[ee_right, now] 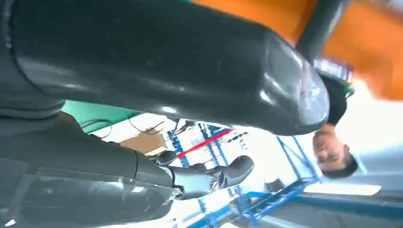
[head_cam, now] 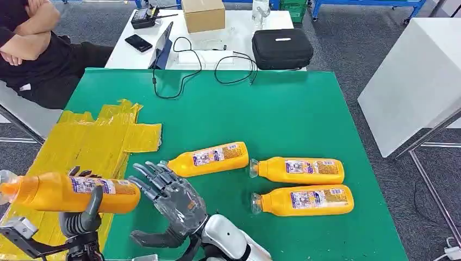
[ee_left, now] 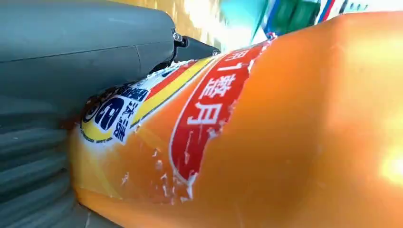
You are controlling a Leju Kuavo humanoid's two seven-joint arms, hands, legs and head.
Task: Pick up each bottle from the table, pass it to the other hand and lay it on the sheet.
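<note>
Over the yellow sheet (head_cam: 92, 144), the left robot hand (head_cam: 81, 217) grips one orange bottle (head_cam: 70, 191) lying sideways. Beside it, the right robot hand (head_cam: 171, 204) is open, fingers spread, holding nothing. Three more bottles (head_cam: 209, 159) lie on the green table (head_cam: 272, 114).

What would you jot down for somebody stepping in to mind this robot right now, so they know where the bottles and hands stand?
Left hand: holds one orange bottle level, above the yellow sheet.
Right hand: fingers spread, holding nothing, beside the held bottle's base.
On the green table: three bottles lying on their sides, one near the right hand, two further right and.
Done: no bottle lies on the sheet yet.
Left: lay the held bottle on the sheet, then pick up, pass and lay the other three.
</note>
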